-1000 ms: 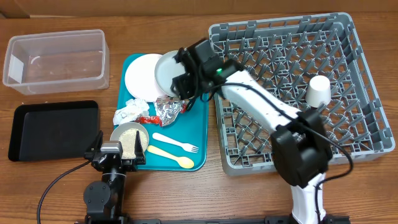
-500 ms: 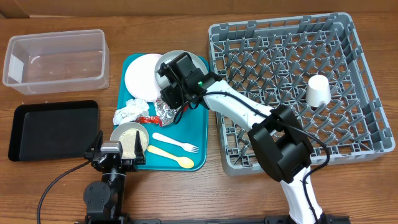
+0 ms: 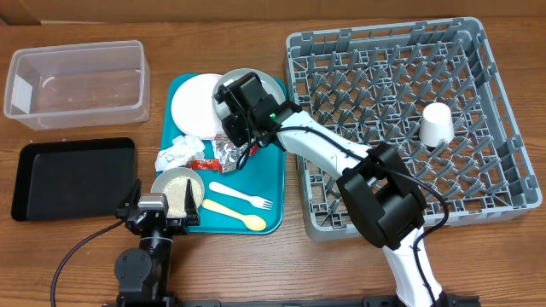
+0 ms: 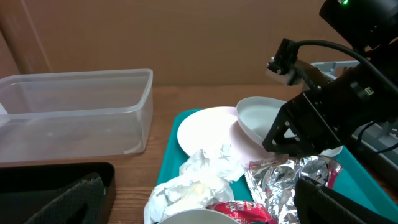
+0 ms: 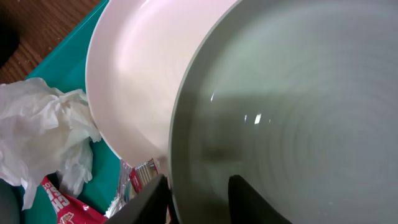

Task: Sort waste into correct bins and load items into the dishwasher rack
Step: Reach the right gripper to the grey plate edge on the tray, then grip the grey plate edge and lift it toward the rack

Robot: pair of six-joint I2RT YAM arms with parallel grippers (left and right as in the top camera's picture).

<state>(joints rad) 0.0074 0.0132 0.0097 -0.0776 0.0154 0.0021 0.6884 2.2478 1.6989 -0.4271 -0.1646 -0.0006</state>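
We have only the small white cup (image 3: 437,124) in the dishwasher rack (image 3: 503,183); our right gripper (image 5: 199,194) straddles the rim of the grey plate (image 5: 298,112), whether clamped we cannot tell, our left gripper (image 4: 199,200) gapes wide, and the waste (image 3: 177,153) lies unsorted.

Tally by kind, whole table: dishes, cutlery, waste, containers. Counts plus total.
Dishes: 4 (pink-white plate, grey plate, bowl, cup)
Cutlery: 2 (fork, spoon)
Waste: 3 (napkin, red wrapper, foil); rice in bowl uncounted
Containers: 4 (clear tub, black tray, teal tray, rack)
Total: 13
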